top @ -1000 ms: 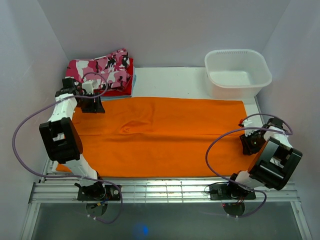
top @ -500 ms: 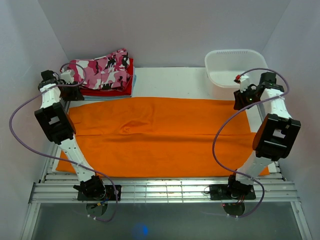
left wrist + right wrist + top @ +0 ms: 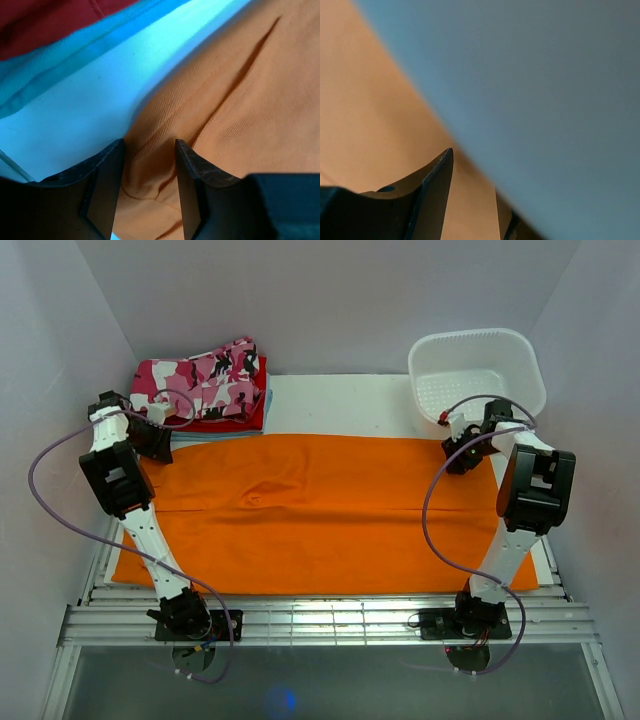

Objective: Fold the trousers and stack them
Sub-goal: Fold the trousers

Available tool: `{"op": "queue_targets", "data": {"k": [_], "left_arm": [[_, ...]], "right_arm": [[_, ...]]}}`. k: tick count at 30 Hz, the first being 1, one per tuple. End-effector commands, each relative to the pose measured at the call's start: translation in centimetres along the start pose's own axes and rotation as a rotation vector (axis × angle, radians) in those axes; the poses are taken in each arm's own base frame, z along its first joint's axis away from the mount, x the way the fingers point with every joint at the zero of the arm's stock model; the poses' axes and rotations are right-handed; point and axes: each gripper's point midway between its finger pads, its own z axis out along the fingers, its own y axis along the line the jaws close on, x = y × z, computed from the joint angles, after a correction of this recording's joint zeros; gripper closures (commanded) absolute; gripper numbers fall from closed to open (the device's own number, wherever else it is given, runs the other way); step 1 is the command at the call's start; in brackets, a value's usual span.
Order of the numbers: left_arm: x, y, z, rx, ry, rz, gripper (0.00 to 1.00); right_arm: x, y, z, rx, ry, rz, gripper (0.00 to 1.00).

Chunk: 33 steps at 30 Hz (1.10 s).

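The orange trousers (image 3: 320,510) are spread flat on the counter (image 3: 340,400). Soft, limp cloth is straddled at a far corner by the parted left hand (image 3: 149,192); the right hand (image 3: 458,453) seems open, though blurred.

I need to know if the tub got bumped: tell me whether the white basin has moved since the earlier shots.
Yes. The white basin has tilted up and shifted slightly toward the back wall, while the orange trousers lie unchanged.

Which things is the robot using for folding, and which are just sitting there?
For the job:
orange trousers
folded stack of clothes
left pincer, straddling a trouser corner
right pincer, at the other far corner

Just sitting there:
white tub
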Motion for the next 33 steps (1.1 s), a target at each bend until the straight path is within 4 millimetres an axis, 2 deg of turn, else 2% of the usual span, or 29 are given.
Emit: {"op": "queue_targets", "data": {"k": [1,3,5,6,7,9,12,15,19,20,22,23,24,27,29,30,31,33], "left_arm": [[1.6,-2.3,-1.4,0.092,0.036,0.093,0.45],[2.3,-2.7,-1.3,0.117,0.042,0.08,0.46],[3.0,-2.7,-0.9,0.132,0.047,0.059,0.51],[3.2,-2.8,-0.7,0.137,0.047,0.058,0.54],[3.3,-3.0,-0.7,0.149,0.044,0.06,0.63],[3.9,-3.9,-0.7,0.181,0.049,0.072,0.69],[4.0,-4.6,-1.1,0.18,0.031,0.118,0.72],[3.7,-4.8,-1.4,0.171,0.012,0.154,0.71],[3.1,-4.9,-1.7,0.168,-0.015,0.169,0.61],[2.9,-4.9,-1.8,0.168,-0.027,0.179,0.6],[2.2,-5.2,-2.4,0.16,-0.06,0.204,0.58],[2.3,-5.5,-2.2,0.164,-0.068,0.213,0.57],[2.2,-5.7,-2.3,0.166,-0.081,0.233,0.57],[1.7,-6.3,-2.7,0.165,-0.12,0.268,0.56],[1.0,-6.2,-3.0,0.148,-0.15,0.29,0.55],[1.1,-6.3,-2.8,0.148,-0.153,0.29,0.55],[0.9,-6.2,-2.9,0.14,-0.161,0.286,0.55],[0.4,-6.0,-3.2,0.118,-0.182,0.293,0.55]], "right_arm": [[8.1,3.3,-0.3,-0.059,0.272,-0.035,0.56],[9.9,4.7,-0.7,-0.089,0.305,-0.059,0.57],[10.2,5.4,-1.5,-0.096,0.307,-0.106,0.57],[10.9,6.5,-1.7,-0.123,0.319,-0.111,0.58],[10.8,6.8,-2.2,-0.122,0.315,-0.128,0.58],[11.9,8.4,-2.8,-0.165,0.331,-0.155,0.6],[12.0,9.7,-4.1,-0.196,0.322,-0.193,0.61],[11.1,10.5,-5.2,-0.217,0.277,-0.212,0.62],[7.6,8.8,-6.9,-0.146,0.164,-0.226,0.56],[6.4,7.4,-7.7,-0.102,0.124,-0.228,0.54],[4.1,5.8,-8.4,-0.047,0.026,-0.221,0.45],[3.0,3.9,-9.1,0.017,-0.024,-0.219,0.43],[2.1,3.0,-9.4,0.046,-0.07,-0.216,0.36],[0.7,-0.7,-10.2,0.16,-0.155,-0.237,0.32],[0.9,-2.6,-10.0,0.193,-0.173,-0.238,0.32],[0.0,-4.2,-10.5,0.24,-0.198,-0.248,0.32],[0.1,-5.3,-10.1,0.255,-0.205,-0.227,0.32],[0.1,-7.5,-10.5,0.319,-0.227,-0.161,0.34]]}}
